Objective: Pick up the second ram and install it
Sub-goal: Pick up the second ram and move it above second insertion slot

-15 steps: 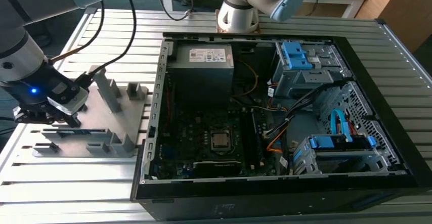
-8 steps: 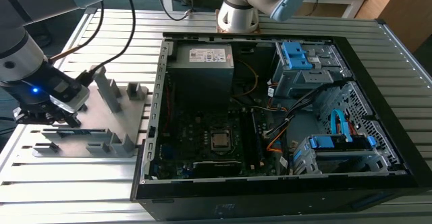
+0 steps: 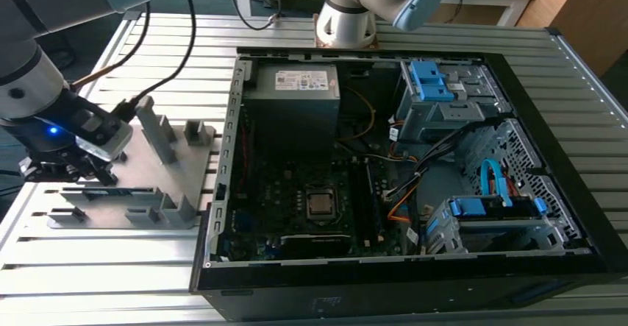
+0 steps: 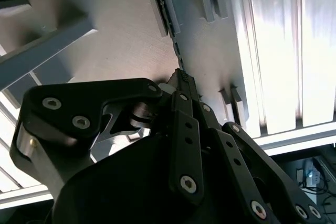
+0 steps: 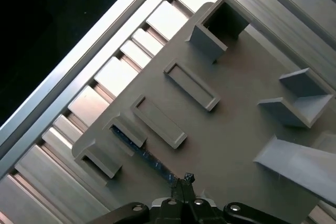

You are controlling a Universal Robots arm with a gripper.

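I have the gripper [image 3: 67,170] down over the grey fixture plate [image 3: 137,175] on the slatted surface [image 3: 98,267], at the exterior view's left, well apart from the open computer case [image 3: 549,120].

In both wrist views the second ram [image 5: 144,153] stands on its thin edge in the fixture. Its long axis runs straight out from the fingertips to a slotted block [image 4: 160,1] that holds its far end. The gripper [image 4: 181,85] sits right on that line, not off to one side, and its fingers [image 4: 184,108] are shut with nothing between them. I read that as not clamped on the second ram, though the fingers' inner faces are hidden under the linkages. The module is not lifted; it is seated in its slot.

The motherboard [image 3: 294,186] lies toward the exterior view's right, inside the case.
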